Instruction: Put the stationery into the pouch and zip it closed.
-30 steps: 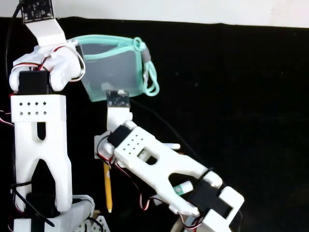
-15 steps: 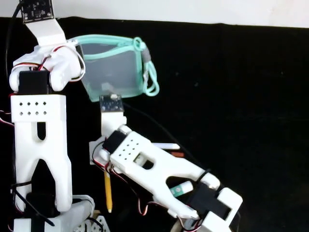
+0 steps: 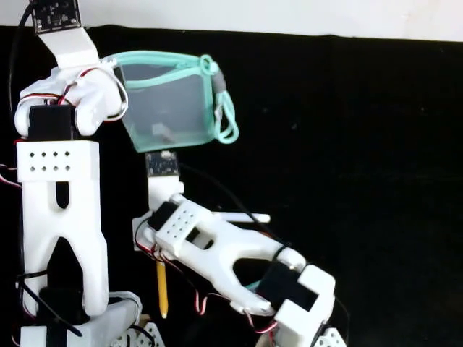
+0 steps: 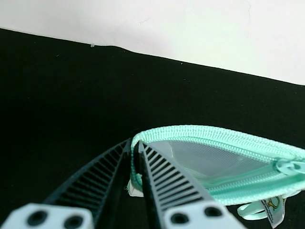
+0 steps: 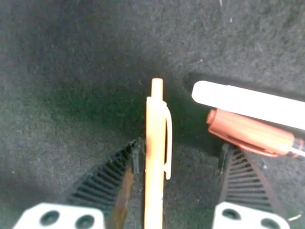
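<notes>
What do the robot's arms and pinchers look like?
The left arm and right arm are chunky white plastic with black motor blocks, patches of little round holes, and thin red and black wires at the joints. The left gripper and right gripper have dark ribbed fingers on white bases with round holes.

black cloth point(image 3: 362, 144) spread flat; white band point(image 3: 289, 18) along far edge.
</notes>
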